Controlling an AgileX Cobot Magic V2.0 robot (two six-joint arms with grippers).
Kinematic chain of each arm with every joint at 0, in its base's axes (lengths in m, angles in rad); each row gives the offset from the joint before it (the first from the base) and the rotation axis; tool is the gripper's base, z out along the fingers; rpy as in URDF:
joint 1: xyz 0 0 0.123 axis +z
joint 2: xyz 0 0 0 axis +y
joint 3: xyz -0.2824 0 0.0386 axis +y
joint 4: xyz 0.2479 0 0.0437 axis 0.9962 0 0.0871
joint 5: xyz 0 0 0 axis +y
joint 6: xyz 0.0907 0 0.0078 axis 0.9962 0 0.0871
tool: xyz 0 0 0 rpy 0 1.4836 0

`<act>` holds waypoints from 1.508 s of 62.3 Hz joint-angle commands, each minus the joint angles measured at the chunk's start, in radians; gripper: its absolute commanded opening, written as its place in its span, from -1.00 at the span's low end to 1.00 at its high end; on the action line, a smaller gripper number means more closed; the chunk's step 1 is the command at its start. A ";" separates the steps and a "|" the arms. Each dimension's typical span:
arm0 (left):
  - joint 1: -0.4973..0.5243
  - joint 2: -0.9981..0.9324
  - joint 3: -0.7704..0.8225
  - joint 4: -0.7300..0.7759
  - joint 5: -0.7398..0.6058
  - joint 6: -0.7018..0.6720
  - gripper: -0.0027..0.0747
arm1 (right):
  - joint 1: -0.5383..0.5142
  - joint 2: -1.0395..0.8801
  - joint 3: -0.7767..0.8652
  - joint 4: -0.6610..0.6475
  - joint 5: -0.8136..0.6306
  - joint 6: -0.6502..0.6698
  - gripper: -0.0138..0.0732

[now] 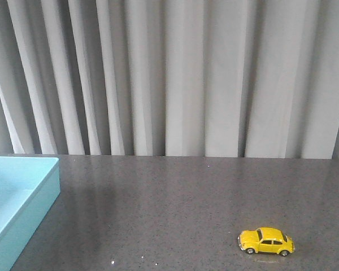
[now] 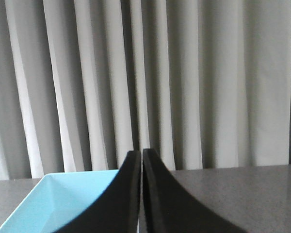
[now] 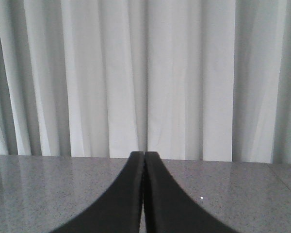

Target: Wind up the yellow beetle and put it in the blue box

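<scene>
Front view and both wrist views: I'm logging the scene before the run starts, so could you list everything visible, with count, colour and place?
yellow beetle: one, bright yellow with dark windows, standing on its wheels on the table, near right in the front view, untouched.
blue box: one, light blue, at the table's left edge, partly cut off by the picture; the part of its inside that shows holds nothing.
table: one, dark grey speckled top.
curtain: grey-white pleated, hanging behind the table's far edge.
left tool: one, black, fingers pressed together, holding nothing, above the box's corner; seen only in its own wrist view.
right tool: one, black, fingers pressed together, holding nothing, over bare table; seen only in its own wrist view.
</scene>
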 commanded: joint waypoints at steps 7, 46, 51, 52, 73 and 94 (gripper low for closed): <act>-0.002 0.233 -0.164 -0.001 0.098 -0.002 -0.94 | -0.006 0.213 -0.157 -0.011 0.031 -0.012 -0.70; -0.002 0.481 -0.171 0.007 0.213 -0.002 -0.93 | -0.006 0.517 -0.164 -0.011 0.318 -0.009 -0.67; -0.002 0.481 -0.171 0.030 0.210 -0.002 -0.85 | -0.005 0.523 -0.164 -0.014 0.318 -0.028 -0.56; -0.002 0.481 -0.171 0.036 0.210 -0.002 -0.81 | -0.005 0.525 -0.164 -0.014 0.318 -0.033 -0.51; -0.002 0.481 -0.171 0.047 0.205 -0.003 0.34 | -0.005 0.526 -0.164 -0.001 0.318 -0.047 0.56; -0.002 0.481 -0.171 0.047 0.205 -0.004 0.52 | -0.005 0.560 -0.247 0.118 0.356 -0.106 0.65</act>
